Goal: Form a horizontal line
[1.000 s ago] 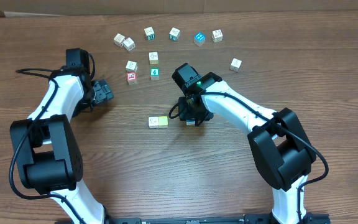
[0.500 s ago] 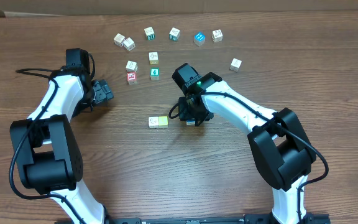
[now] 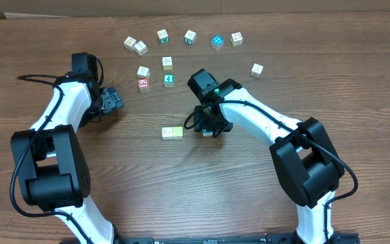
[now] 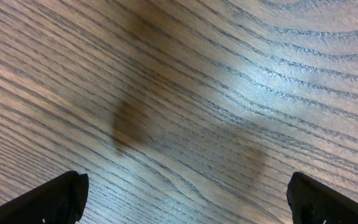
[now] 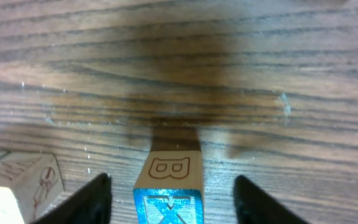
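A white cube (image 3: 167,133) and a pale yellow cube (image 3: 177,132) sit side by side at mid-table. Just right of them my right gripper (image 3: 210,127) hovers low, covering the blue X cube from above. In the right wrist view that blue cube (image 5: 168,186) stands on the wood between the open fingers (image 5: 92,199), with a gap on each side. The pair's nearer cube (image 5: 23,183) shows at the lower left. The red-faced cube (image 3: 143,84) lies farther back on the left. My left gripper (image 3: 114,100) is open over bare wood, as the left wrist view (image 4: 182,199) also shows.
Other lettered cubes lie along the back: white ones (image 3: 129,43), (image 3: 236,38), a blue one (image 3: 217,41), a green one (image 3: 168,79), and a lone white cube (image 3: 256,69) on the right. The table's front half holds only the arm bases.
The right jaws have spread apart from the blue X cube, which stays on the table. Neither arm has shifted otherwise.
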